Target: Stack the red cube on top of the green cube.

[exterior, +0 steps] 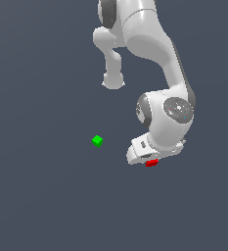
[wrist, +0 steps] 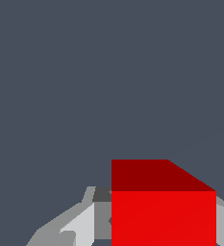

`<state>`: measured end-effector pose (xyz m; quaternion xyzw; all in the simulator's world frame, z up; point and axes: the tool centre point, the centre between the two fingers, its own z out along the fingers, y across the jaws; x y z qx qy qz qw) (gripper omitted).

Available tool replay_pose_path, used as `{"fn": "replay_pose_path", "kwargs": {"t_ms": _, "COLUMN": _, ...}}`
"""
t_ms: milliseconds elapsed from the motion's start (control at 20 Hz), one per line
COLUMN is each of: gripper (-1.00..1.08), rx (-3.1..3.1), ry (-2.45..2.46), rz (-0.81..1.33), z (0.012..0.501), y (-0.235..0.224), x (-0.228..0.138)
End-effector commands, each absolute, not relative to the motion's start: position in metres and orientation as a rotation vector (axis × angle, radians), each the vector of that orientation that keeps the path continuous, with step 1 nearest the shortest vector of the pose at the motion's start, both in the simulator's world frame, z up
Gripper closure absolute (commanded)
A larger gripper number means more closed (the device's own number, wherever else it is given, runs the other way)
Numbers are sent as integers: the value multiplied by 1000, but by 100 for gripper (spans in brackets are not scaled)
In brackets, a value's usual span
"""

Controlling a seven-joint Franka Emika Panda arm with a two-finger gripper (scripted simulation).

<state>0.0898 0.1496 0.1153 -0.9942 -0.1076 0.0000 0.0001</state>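
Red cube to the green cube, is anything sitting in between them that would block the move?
Nothing visible does. The red cube sits at the gripper, and only bare grey floor lies between it and the green cube, off toward the exterior view's left.

No readable text, label, brand, number or sign anywhere in my two camera views
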Motion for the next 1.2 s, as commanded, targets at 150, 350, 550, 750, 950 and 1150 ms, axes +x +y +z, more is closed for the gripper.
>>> {"fn": "replay_pose_path", "kwargs": {"t_ms": 150, "gripper": 108, "rx": -3123, "ry": -336, "rz": -1, "z": 110, "y": 127, "x": 76}}
{"fn": "replay_pose_path", "kwargs": {"t_ms": 350, "gripper": 108, "rx": -3123, "ry": -336, "rz": -1, "z": 105, "y": 103, "x": 60}}
{"fn": "replay_pose_path", "kwargs": {"t_ms": 550, "gripper": 108, "rx": -3123, "ry": -336, "rz": -1, "z": 98, "y": 75, "x": 42}}
{"fn": "replay_pose_path", "kwargs": {"t_ms": 750, "gripper": 108, "rx": -3124, "ry": -336, "rz": -1, "z": 90, "y": 42, "x": 21}}
{"fn": "replay_pose_path", "kwargs": {"t_ms": 950, "gripper": 108, "rx": -3124, "ry": -336, "rz": -1, "z": 82, "y": 7, "x": -1}}
{"fn": "replay_pose_path", "kwargs": {"t_ms": 1150, "gripper": 108, "rx": -3124, "ry": -336, "rz": -1, "z": 74, "y": -25, "x": -21}}
